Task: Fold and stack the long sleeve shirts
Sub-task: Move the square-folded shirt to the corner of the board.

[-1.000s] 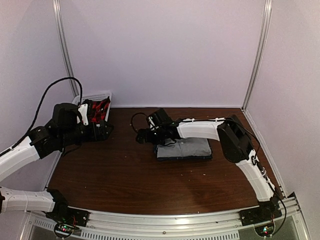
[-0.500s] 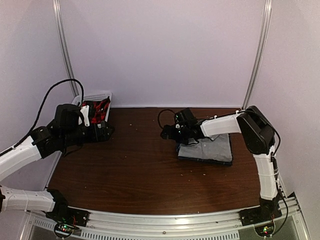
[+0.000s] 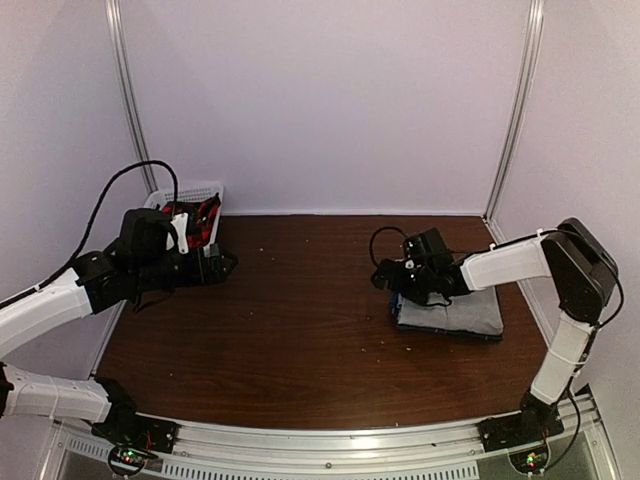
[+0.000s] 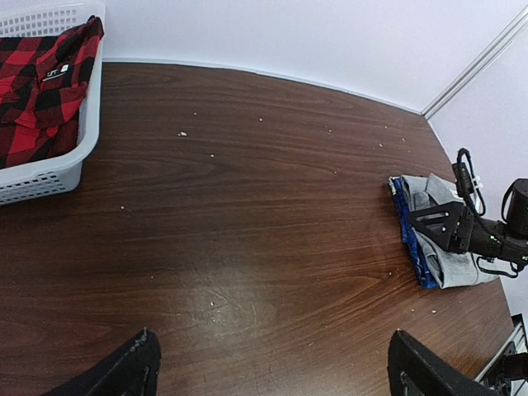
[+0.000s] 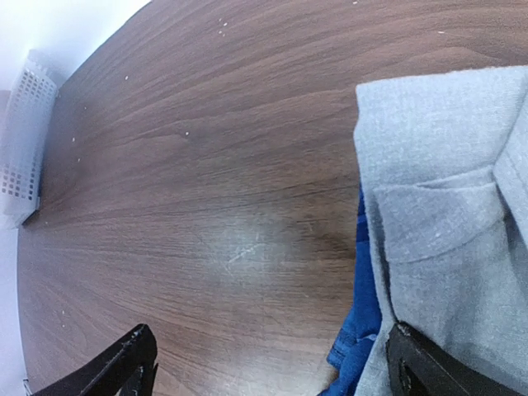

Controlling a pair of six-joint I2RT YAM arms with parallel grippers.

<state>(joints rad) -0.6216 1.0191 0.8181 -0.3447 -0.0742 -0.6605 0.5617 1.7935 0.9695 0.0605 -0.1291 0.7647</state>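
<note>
Top external view: the grey shirt point(image 3: 465, 313) is laid folded on the blue shirt point(image 5: 367, 318), on the right of the table point(image 3: 300, 330). The left gripper point(image 3: 225, 265) and right gripper point(image 3: 393, 281) are held spread, nothing pinched.

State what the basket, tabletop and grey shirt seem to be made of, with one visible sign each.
Basket: probably white plastic; moulded grid of holes.
Tabletop: wood or wood-look laminate, slightly glossy; grain lines, soft reflection.
Grey shirt: matt woven cloth; creased folds, fine weave.

Lab booth, white panel walls point(image 3: 330, 100), aluminium posts point(image 3: 515, 110)
</note>
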